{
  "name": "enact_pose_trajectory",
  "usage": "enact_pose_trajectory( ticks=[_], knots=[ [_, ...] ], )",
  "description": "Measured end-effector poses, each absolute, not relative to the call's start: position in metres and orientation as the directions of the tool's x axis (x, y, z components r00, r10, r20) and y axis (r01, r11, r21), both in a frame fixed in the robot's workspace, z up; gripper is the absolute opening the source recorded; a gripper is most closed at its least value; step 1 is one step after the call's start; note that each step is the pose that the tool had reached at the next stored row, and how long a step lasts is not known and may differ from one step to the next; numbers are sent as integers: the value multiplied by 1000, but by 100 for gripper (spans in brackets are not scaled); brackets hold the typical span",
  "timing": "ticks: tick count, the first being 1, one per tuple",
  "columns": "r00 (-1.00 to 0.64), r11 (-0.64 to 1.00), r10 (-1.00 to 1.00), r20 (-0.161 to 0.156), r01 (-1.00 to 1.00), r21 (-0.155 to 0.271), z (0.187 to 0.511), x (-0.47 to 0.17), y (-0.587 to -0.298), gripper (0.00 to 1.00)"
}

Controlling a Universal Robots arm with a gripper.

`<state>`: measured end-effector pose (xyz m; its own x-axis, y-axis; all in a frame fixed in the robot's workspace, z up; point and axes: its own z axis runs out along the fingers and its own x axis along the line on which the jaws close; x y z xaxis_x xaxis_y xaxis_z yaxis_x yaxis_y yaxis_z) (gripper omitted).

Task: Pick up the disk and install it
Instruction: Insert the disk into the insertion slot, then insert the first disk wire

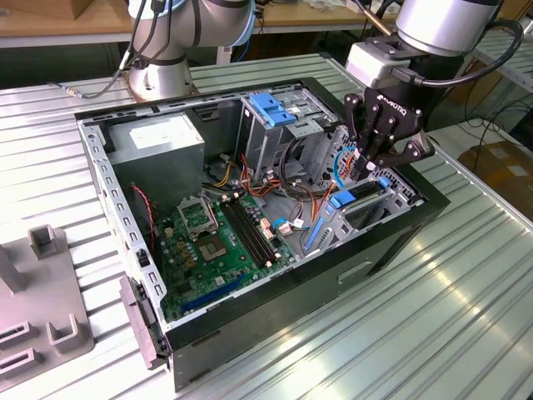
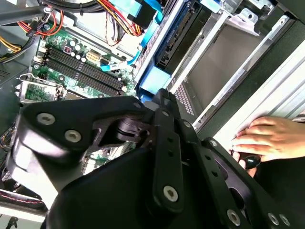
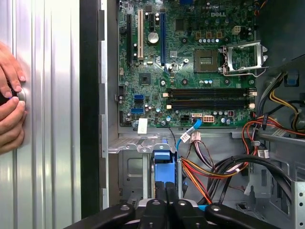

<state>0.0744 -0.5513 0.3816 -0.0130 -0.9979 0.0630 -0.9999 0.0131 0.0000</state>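
Exterior view, case: An open computer case (image 1: pixel 358 267) lay on a ribbed metal table (image 1: pixel 466 317).
Exterior view, claw: The claw (image 1: pixel 366 164) hung from the arm (image 1: pixel 441 25) at the exterior view's right. It reached down into the low drive cage (image 1: pixel 387 200) at that end of the case.
Exterior view, disk: The disk (image 1: pixel 343 198) sat in that low cage, with its blue frame just below the claw's tips.
Exterior view, other things: The green board (image 1: pixel 212 242) lay in the middle of the case. A tall cage with a blue latch (image 1: pixel 271 108) stood farther back. Grey blocks (image 1: pixel 46 283) sat on the table at the exterior view's left.
Second wrist view, claw: The black claw (image 2: pixel 162 95) was very near, and its tip was right at the disk's (image 2: pixel 151 78) blue edge.
Second wrist view, hand: A person's hand (image 2: pixel 269 138) rested on the table beside the case.
First wrist view, claw: The claw's (image 3: pixel 166 185) fingers (image 3: pixel 160 195) were pressed close together, with hardly any gap. Their tips were at the blue end of the disk (image 3: pixel 162 162). I could not tell if they touched it.
First wrist view, wires: Red, yellow and orange wires (image 3: pixel 205 176) ran just beside the disk.
First wrist view, hands: A person's hand (image 3: pixel 10 125) and a second hand (image 3: pixel 8 64) lay on the table, apart from the case.
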Motion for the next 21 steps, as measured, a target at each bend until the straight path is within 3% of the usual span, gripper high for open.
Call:
enact_pose_trajectory(
  ticks=[2, 21],
  knots=[
    [-13, 13, -998, 63, -1000, 0, 382, 74, -551, 11],
    [-13, 13, -998, 63, -1000, 0, 381, 77, -551, 11]
  ],
)
